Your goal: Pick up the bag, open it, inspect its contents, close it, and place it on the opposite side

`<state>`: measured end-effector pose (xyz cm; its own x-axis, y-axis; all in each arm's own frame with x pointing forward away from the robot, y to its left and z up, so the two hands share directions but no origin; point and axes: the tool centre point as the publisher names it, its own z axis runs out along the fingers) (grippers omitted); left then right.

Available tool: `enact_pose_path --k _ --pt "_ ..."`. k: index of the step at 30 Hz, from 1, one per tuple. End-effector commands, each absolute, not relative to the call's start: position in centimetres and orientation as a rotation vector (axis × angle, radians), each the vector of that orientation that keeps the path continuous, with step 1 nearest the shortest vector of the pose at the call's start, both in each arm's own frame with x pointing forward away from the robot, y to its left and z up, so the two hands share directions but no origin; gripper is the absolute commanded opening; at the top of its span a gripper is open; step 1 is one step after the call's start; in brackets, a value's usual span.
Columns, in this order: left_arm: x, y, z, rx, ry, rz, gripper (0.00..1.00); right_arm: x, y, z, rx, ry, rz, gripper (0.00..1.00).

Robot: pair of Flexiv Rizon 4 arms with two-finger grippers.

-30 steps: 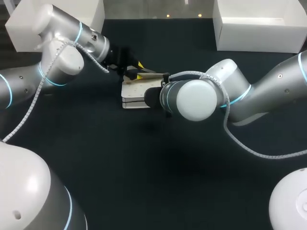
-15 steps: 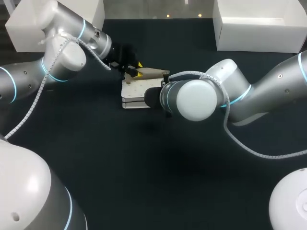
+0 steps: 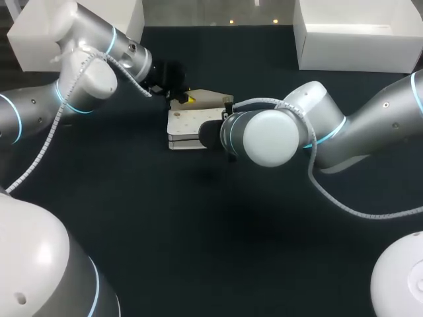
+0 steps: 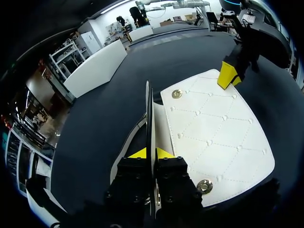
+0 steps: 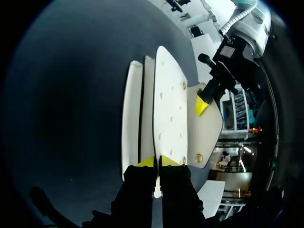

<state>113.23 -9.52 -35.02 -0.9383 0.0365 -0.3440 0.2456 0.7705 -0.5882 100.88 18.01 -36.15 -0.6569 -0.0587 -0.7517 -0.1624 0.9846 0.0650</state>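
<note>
Dark table [image 3: 132, 218] bears the white bag [image 3: 185, 127] near its middle. Left gripper [image 4: 151, 153] pinches the lifted flap [image 3: 210, 100], right gripper [image 5: 155, 162] clamps the body's edge; opening looks underway, with inspecting, closing and placing left.

White bag [image 5: 168, 109] (quilted) in right pincer [image 5: 156, 162]

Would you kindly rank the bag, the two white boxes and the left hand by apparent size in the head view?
1. The right white box and the left white box: alike, both cut off, so unranked.
2. The bag.
3. The left hand, partly hidden.
</note>
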Motion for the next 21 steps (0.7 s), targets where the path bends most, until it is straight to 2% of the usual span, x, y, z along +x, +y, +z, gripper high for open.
enact_pose_path --k 1,8,10,11,12,21 --pt "113.3 -9.4 -35.1 0.199 2.659 -0.948 0.0 100.7 17.8 -36.5 -0.136 2.094 0.178 0.0" --pt "113.7 -9.2 -34.5 0.174 2.666 -0.986 0.0 100.7 17.8 -36.3 -0.135 2.09 0.173 0.0" --pt "113.7 -9.2 -34.2 0.17 2.667 -0.999 0.0 100.6 17.7 -36.0 -0.132 2.088 0.174 0.41" --pt "113.7 -9.2 -33.9 0.168 2.666 -1.0 0.0 100.5 17.7 -35.8 -0.132 2.089 0.176 0.89" --pt "113.7 -9.2 -33.6 0.168 2.666 -1.0 0.0 100.4 17.7 -35.6 -0.133 2.09 0.177 1.0" --pt "114.1 -9.0 -30.4 0.181 2.65 -0.986 0.0 99.1 17.4 -31.9 -0.13 2.112 0.195 1.0"
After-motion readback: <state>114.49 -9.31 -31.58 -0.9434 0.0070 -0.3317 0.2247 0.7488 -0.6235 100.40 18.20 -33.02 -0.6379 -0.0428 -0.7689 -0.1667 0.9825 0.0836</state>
